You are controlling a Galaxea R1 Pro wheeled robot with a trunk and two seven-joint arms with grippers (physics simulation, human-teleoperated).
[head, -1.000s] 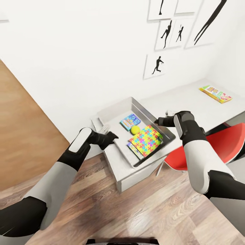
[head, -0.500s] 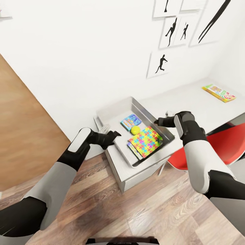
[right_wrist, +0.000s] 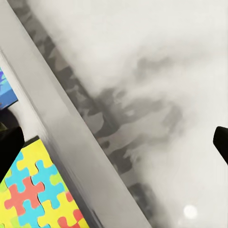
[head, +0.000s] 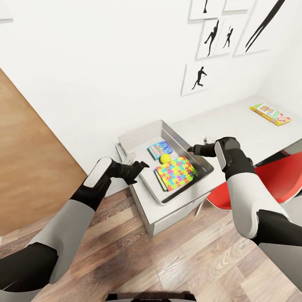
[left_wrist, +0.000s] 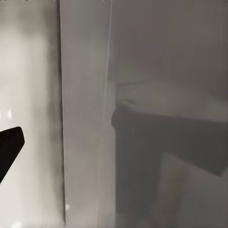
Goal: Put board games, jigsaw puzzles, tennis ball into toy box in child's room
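Observation:
The grey toy box lies on the end of the light grey table. Inside it are a blue board game, the yellow-green tennis ball and a jigsaw puzzle lying over another game box. A further board game lies at the table's far right. My left gripper is at the box's left rim, with one dark finger showing. My right gripper is open, straddling the right rim beside the puzzle.
A red chair stands right of the table end, under my right arm. White drawers sit below the box. A brown door is at the left. Black silhouette pictures hang on the white wall, above wood-plank floor.
The toy box has shifted back onto the table and sits flatter. The puzzle inside has slid left and lies level. The view shifted a little early on.

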